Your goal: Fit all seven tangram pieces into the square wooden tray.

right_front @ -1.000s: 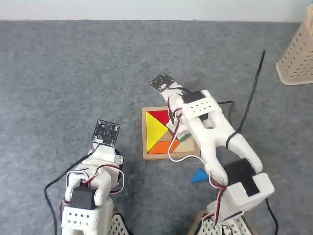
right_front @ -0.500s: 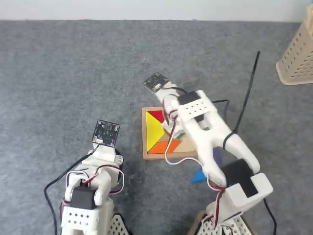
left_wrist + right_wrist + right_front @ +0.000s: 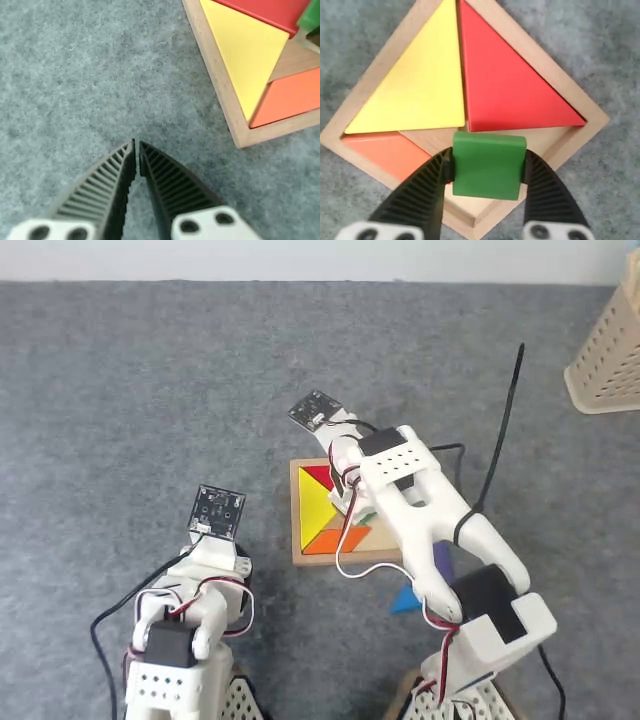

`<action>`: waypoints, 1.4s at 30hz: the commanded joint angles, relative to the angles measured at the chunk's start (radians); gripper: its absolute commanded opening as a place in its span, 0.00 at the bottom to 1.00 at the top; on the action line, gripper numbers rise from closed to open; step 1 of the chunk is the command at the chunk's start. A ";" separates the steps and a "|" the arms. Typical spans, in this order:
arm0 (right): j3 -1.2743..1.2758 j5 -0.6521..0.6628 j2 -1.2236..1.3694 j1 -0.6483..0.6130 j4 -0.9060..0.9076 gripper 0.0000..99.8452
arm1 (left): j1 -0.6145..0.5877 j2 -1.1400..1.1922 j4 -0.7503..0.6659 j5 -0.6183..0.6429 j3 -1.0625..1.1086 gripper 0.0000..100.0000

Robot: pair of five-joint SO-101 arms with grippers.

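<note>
The square wooden tray point(image 3: 592, 122) holds a yellow triangle point(image 3: 415, 95), a red triangle point(image 3: 505, 85) and an orange piece point(image 3: 390, 152). My right gripper point(image 3: 487, 161) is shut on a green square point(image 3: 489, 165), held just above the bare wood in the middle of the tray. In the high view the right arm point(image 3: 400, 475) lies across the tray point(image 3: 298, 558). My left gripper point(image 3: 136, 145) is shut and empty, over the carpet near a corner of the tray point(image 3: 215, 85). A blue piece point(image 3: 405, 598) and a purple piece point(image 3: 441, 562) lie on the carpet on the near side of the tray.
A slatted beige basket point(image 3: 610, 350) stands at the far right. Grey carpet point(image 3: 150, 390) stretches open to the left and beyond the tray. A black cable point(image 3: 505, 430) rises beside the right arm.
The right arm has swung leftward and a little farther across the tray, carrying the green square. The left arm has kept still.
</note>
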 commanded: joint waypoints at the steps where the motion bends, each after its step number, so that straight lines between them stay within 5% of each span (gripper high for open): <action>1: -0.052 -0.003 -0.004 0.012 -0.012 0.17 | 0.000 -0.021 0.006 0.006 -0.019 0.01; 33: -0.037 -0.002 -0.005 0.016 -0.012 0.24 | 0.000 -0.021 0.006 0.006 -0.019 0.01; 39: -0.037 -0.009 -0.004 0.113 -0.015 0.00 | 0.000 -0.021 0.006 0.006 -0.019 0.01; 42: -0.014 -0.009 -0.004 0.113 -0.022 0.02 | 0.000 -0.021 0.006 0.006 -0.019 0.01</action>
